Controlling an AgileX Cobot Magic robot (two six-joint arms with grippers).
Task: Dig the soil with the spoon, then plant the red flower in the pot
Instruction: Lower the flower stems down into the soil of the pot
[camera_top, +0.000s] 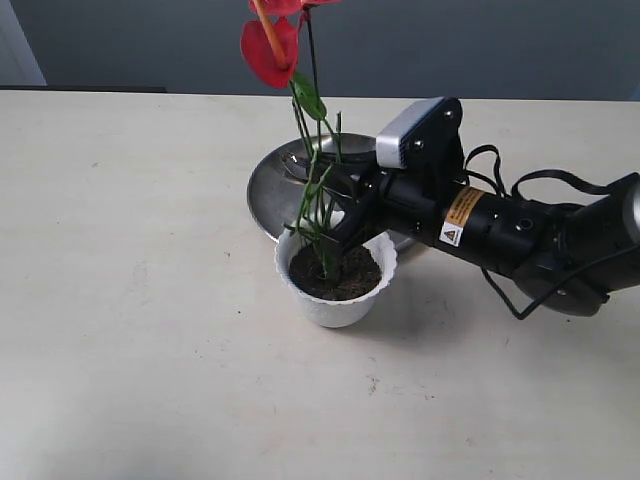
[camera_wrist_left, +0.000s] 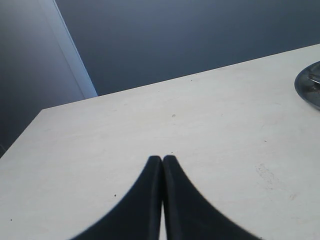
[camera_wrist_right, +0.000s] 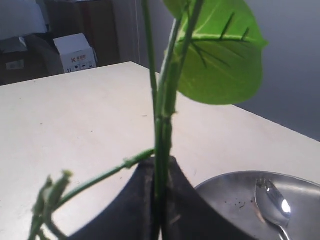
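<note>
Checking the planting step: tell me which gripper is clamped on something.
The right gripper: it pinches the red flower by its stems over the pot. The left gripper is shut on nothing.

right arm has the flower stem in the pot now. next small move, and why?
Probably open the right gripper and back away. The red flower stands upright with its stem base already in the soil of the pot, and the spoon lies back on the steel plate. If the stem leans on release, press it deeper first.
</note>
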